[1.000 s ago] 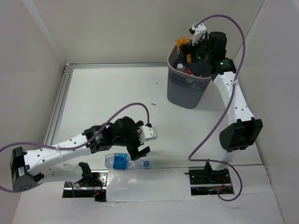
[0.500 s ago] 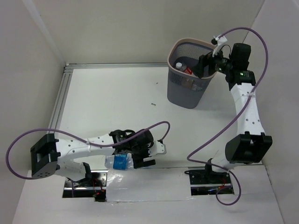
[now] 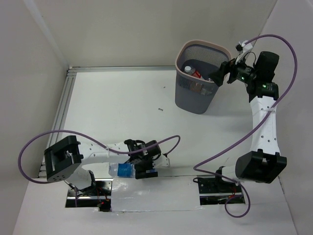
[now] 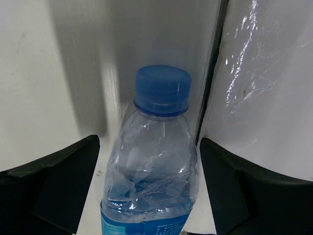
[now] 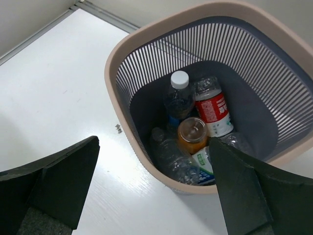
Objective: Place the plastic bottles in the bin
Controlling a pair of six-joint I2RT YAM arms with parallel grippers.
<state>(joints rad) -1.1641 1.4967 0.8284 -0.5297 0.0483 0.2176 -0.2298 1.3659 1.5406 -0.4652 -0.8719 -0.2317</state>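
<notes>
On the smooth white table [image 3: 117, 107], at about 7 o'clock in the overhead view and close to the near edge, a blue-capped bottle [image 4: 152, 166] lies on its side. Its thin clear plastic is dented and crinkled, its ribbed round cap is solid blue, and a blue label wraps the body below the shoulder. The left gripper [image 3: 145, 165] sits low over it with its jaws spread wide. In the left wrist view the matte black wedge-shaped fingers [image 4: 54, 188] flank the bottle's shoulders, a strip of table showing at the 9 o'clock finger, while the 3 o'clock finger is just beside the plastic; whether it touches cannot be told. A dark seam runs past the cap, and beyond it lies a glossy strip [image 4: 259, 68] with a wrinkled sheen. At about 1 o'clock in the overhead view stands the bin [image 5: 146, 46], a dark grey basket of thin vertical slats with a smooth pinkish-beige rim and a rounded-square mouth. The right gripper [image 3: 221, 74] hangs at the bin's 3 o'clock side near rim height, jaws wide and holding nothing, its black fingers [image 5: 51, 186] framing the mouth in the wrist view. Inside lie a white-capped bottle [image 5: 179, 95], a red-labelled bottle [image 5: 213, 111] at its 4 o'clock, a short orange bottle [image 5: 191, 133] in the middle, and a crumpled clear bottle [image 5: 168, 154] at 7 o'clock.
</notes>
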